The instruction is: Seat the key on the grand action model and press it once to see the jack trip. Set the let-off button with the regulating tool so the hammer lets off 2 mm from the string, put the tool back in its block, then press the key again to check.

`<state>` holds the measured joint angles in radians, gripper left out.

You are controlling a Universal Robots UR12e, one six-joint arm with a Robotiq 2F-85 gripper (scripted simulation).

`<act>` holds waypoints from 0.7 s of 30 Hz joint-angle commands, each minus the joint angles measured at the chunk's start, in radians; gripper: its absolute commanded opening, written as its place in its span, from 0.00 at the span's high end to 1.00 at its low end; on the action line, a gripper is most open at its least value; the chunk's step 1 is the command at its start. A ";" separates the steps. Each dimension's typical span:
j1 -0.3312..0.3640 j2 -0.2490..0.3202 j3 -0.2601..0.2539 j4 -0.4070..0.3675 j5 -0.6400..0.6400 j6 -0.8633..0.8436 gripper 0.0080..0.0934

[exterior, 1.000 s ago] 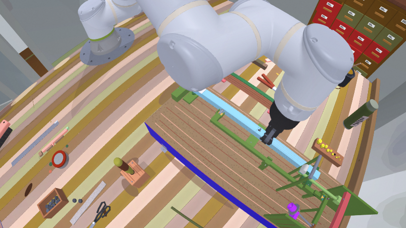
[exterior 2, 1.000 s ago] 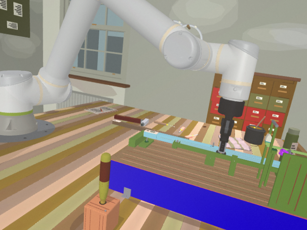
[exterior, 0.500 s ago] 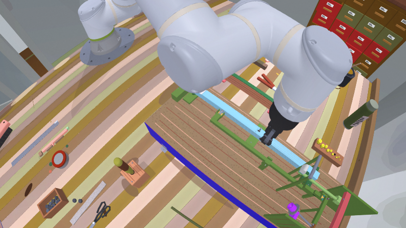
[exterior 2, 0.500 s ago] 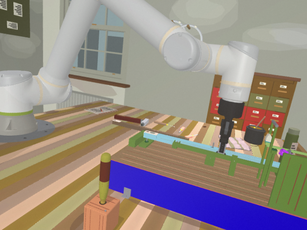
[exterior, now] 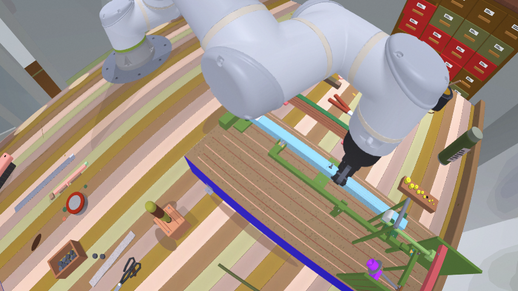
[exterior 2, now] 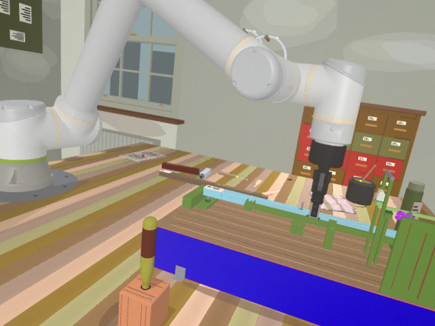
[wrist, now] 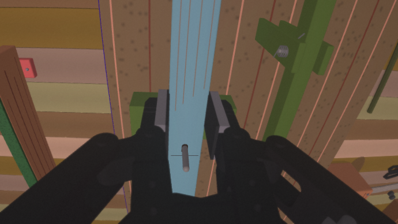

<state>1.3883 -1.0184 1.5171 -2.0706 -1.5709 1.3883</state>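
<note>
The light blue key (exterior: 318,159) (exterior 2: 281,207) (wrist: 190,86) lies along the far side of the brown action model base, beside the green rail. My gripper (exterior: 340,178) (exterior 2: 313,213) (wrist: 189,112) is closed on the key near its middle, one finger pad on each long side. A small grey pin (wrist: 185,158) stands through the key just behind the fingers. The regulating tool (exterior: 158,211) (exterior 2: 148,245), with a yellow-green and maroon handle, stands upright in its orange block (exterior: 173,221) (exterior 2: 143,301) in front of the model. The hammer and jack parts (exterior: 395,231) stand at the model's right end.
Behind the model stand a drawer cabinet (exterior 2: 372,140), a black pot (exterior 2: 361,191) and a green bottle (exterior: 459,146). A peg block (exterior: 417,193) sits right of the key. Rulers, scissors (exterior: 128,271) and a small box (exterior: 67,258) lie on the front left bench.
</note>
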 commanded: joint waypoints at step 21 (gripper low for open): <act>0.000 0.000 0.000 0.000 0.000 0.000 0.77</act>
<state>1.3883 -1.0183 1.5172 -2.0707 -1.5709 1.3883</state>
